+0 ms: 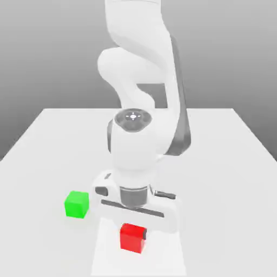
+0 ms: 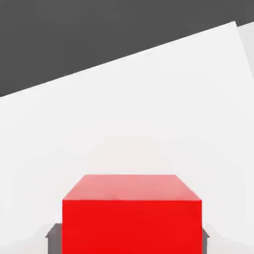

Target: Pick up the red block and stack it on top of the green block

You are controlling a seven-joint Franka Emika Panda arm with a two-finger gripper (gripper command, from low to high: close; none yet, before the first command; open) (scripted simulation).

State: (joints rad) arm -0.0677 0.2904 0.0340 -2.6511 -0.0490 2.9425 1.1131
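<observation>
Lifting the red block [image 1: 132, 238] from the counter [image 1: 211, 216] should go straight up, the jaws [image 2: 131, 240] closed on its opposite sides, before it crosses toward the green block [image 1: 76, 205], at the exterior view's left.

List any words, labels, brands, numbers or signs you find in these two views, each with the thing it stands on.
No readable text.
Small bright-red cube: plain faces, no lettering.
Small bright-green cube: plain too.
White robot arm: a small pale mark on its dark round cap, too small to read.
</observation>
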